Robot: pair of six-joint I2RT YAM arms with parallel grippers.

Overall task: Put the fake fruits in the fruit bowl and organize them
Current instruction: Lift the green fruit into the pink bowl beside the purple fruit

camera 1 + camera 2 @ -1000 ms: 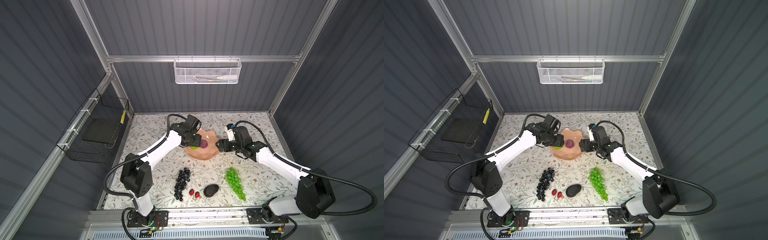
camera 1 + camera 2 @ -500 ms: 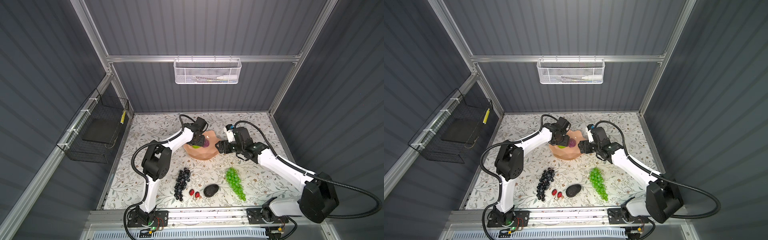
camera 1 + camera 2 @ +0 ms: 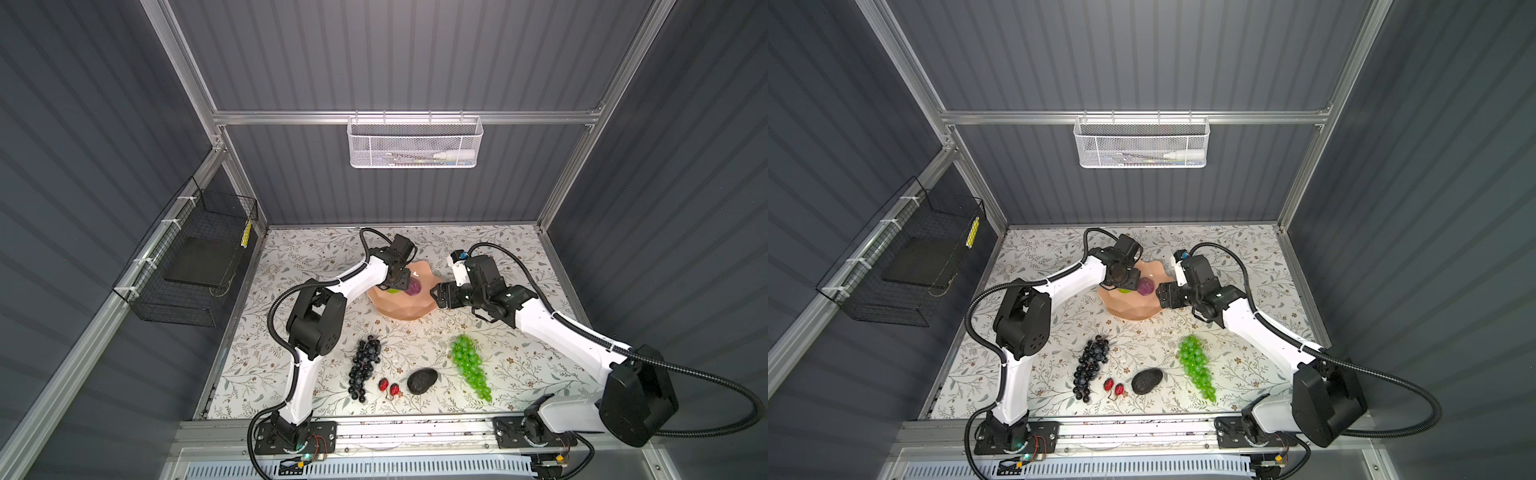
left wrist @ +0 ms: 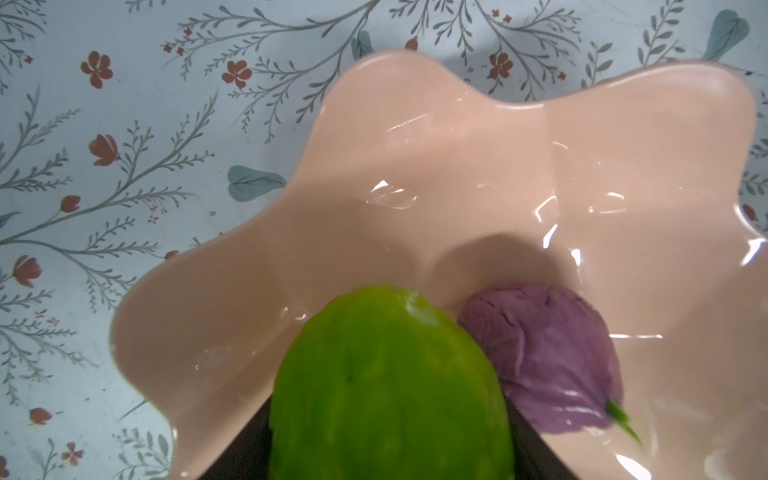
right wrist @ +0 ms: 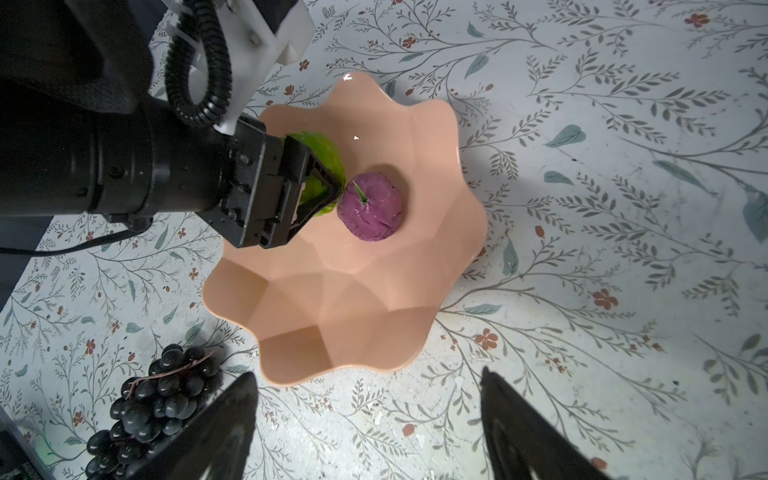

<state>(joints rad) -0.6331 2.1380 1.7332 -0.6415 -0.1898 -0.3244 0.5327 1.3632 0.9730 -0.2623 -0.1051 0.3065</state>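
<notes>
Fruit [image 4: 386,386], bumpy lime-green, seemingly clamped in L tool [image 5: 328,183] inside scalloped peach bowl [image 5: 353,311]; R tool [image 5: 368,382] apart.

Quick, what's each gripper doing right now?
Left gripper: closed on the lime-green fruit, over the bowl.
Right gripper: open, holding nothing.

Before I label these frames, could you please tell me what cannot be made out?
- Lime-green fruit: cut off by the edge in the left wrist view, mostly under the left gripper in both top views; whether it rests on the fruit bowl is unclear.
- Dark grape bunch: right wrist view, cut off by the edge and a finger of the right gripper.
- Contents of the white mesh basket: too small, behind mesh, both top views.
</notes>
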